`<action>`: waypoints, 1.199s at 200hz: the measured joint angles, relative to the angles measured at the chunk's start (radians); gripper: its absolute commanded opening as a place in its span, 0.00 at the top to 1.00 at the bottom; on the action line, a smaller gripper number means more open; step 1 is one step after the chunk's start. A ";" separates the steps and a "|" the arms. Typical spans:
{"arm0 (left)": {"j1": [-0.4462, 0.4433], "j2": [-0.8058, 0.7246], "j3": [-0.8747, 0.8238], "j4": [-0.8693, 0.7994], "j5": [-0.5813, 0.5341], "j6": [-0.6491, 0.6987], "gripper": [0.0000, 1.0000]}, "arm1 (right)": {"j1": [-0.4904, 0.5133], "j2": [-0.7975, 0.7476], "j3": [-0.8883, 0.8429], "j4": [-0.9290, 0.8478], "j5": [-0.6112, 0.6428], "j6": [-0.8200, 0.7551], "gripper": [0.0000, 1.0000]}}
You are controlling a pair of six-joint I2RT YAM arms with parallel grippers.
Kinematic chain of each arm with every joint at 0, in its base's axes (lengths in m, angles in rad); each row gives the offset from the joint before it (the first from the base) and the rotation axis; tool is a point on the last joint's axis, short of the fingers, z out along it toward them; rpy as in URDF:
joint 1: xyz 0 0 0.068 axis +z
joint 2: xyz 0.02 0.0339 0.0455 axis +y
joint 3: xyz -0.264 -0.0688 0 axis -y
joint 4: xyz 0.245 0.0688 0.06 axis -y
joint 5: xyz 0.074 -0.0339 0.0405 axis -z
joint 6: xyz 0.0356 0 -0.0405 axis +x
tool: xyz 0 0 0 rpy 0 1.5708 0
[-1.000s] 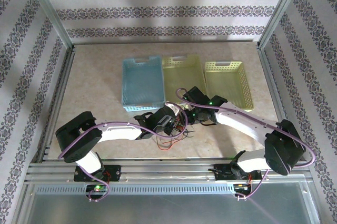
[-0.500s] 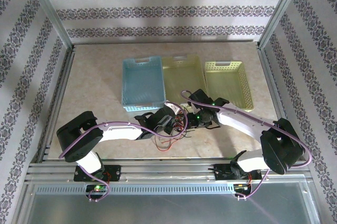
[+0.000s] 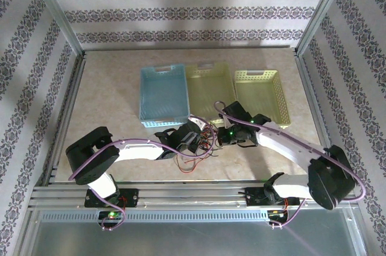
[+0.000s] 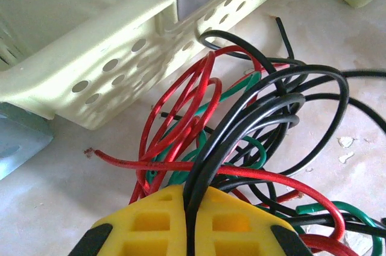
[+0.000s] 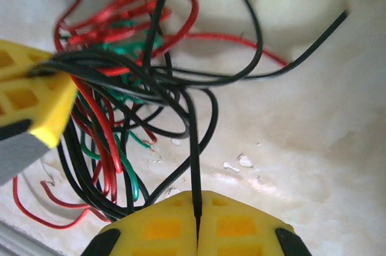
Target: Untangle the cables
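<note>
Loose tangle of thin red, green and black cables [image 4: 241, 117] lying on the beige counter [image 3: 108, 99], just in front of a pale yellow perforated plastic basket [image 4: 90, 51]. Left end effector [image 4: 188, 208], yellow-padded, clamped shut on several black strands. Right end effector [image 5: 197, 211], also yellow-padded, pinched closed on 1 black strand at the tangle's opposite side.

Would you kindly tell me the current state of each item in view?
cables, tangled in one heap
left hand, shut on several black cables
right hand, shut on one black cable
blue basket, empty
pale green basket, empty
yellow basket, empty
</note>
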 measured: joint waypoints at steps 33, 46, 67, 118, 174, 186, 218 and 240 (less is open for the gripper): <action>-0.001 0.024 0.019 0.007 -0.008 0.000 0.95 | -0.033 -0.153 0.049 -0.017 0.121 0.005 1.00; 0.000 0.036 0.021 0.006 -0.011 0.000 0.95 | -0.059 -0.220 0.081 -0.024 0.177 0.000 1.00; 0.000 0.048 0.021 0.005 -0.015 0.000 0.94 | -0.135 -0.312 0.126 -0.026 0.245 -0.010 1.00; -0.001 0.054 0.021 0.000 -0.015 0.000 0.94 | -0.380 -0.438 0.153 0.035 0.322 -0.015 1.00; -0.001 0.055 0.021 -0.005 -0.014 0.000 0.95 | -0.595 -0.450 0.234 0.140 0.316 -0.054 1.00; 0.000 0.055 0.021 -0.005 -0.014 0.000 0.95 | -0.626 -0.426 0.248 0.161 0.303 -0.065 1.00; 0.000 0.055 0.021 -0.005 -0.012 0.001 0.94 | -0.680 -0.309 0.236 0.215 0.253 -0.072 1.00; 0.000 0.054 0.021 -0.005 -0.010 0.001 0.92 | -0.696 -0.201 0.185 0.256 0.197 -0.066 1.00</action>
